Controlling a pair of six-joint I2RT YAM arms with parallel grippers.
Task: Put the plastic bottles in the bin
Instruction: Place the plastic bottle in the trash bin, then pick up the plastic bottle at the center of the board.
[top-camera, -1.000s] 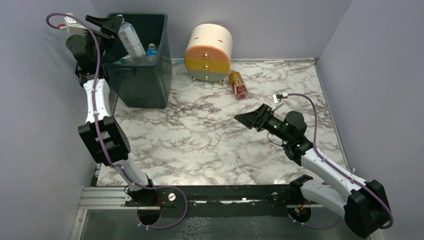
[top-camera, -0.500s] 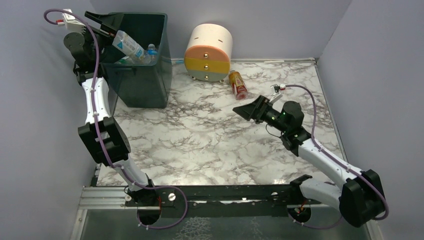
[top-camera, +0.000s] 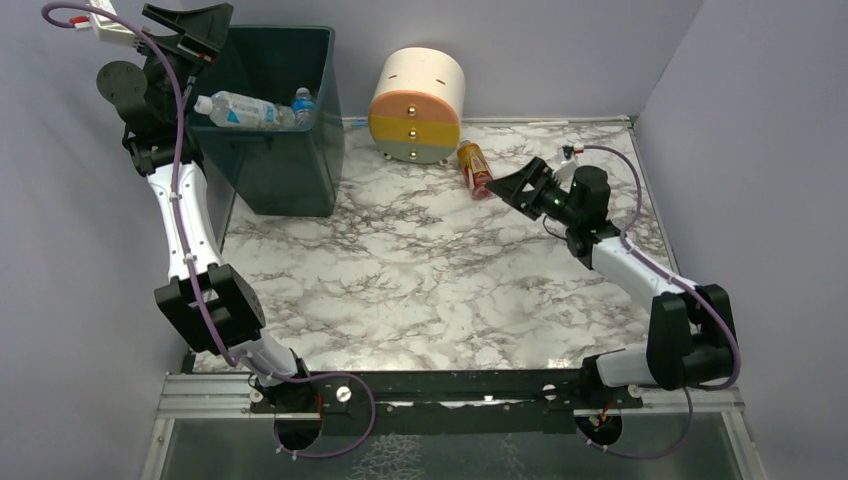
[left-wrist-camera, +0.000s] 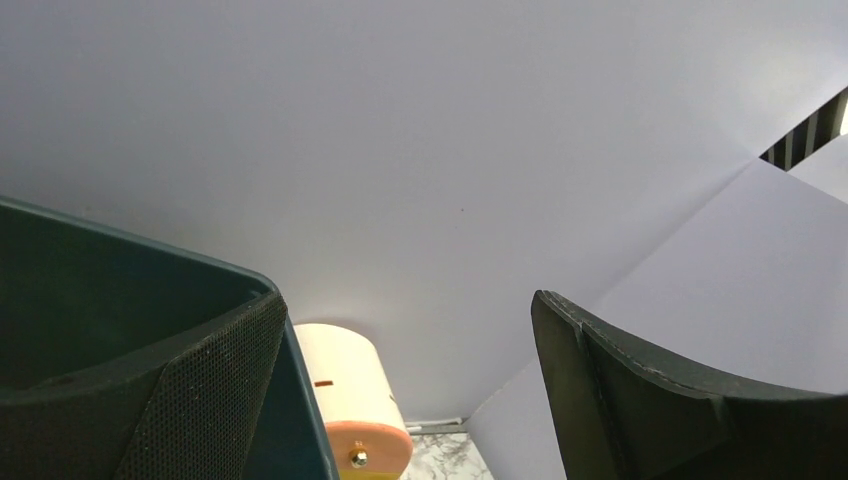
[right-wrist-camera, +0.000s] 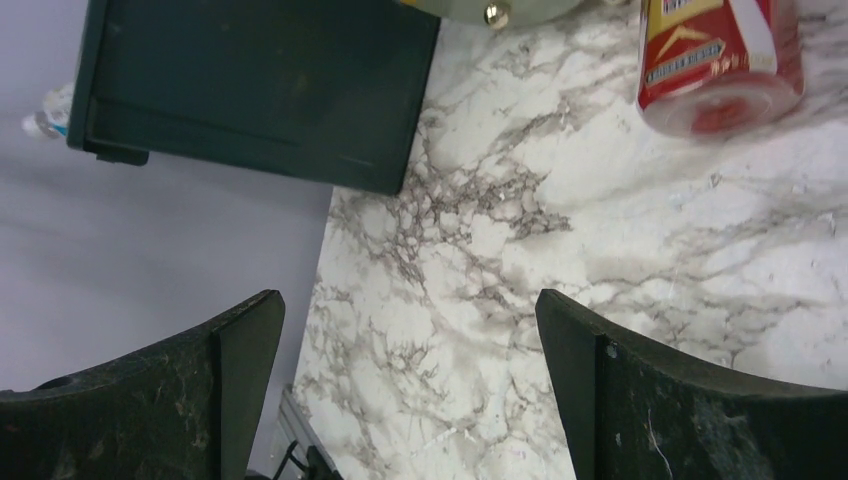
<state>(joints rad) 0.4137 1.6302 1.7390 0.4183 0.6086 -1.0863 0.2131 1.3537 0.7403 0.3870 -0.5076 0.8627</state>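
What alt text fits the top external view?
A red bottle lies on the marble table by the open right tool; the open left tool is raised at the rim of a green bin holding bottles.

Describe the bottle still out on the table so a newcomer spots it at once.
Find the round cream, yellow and grey drawer unit at the back of the marble table. Just right of it a small bottle lies on its side. It is orange-red, unlike the clear bottles in the dark green bin.

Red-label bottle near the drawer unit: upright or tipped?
Tipped. The red-label bottle lies on its side on the table, beside the drawer unit.
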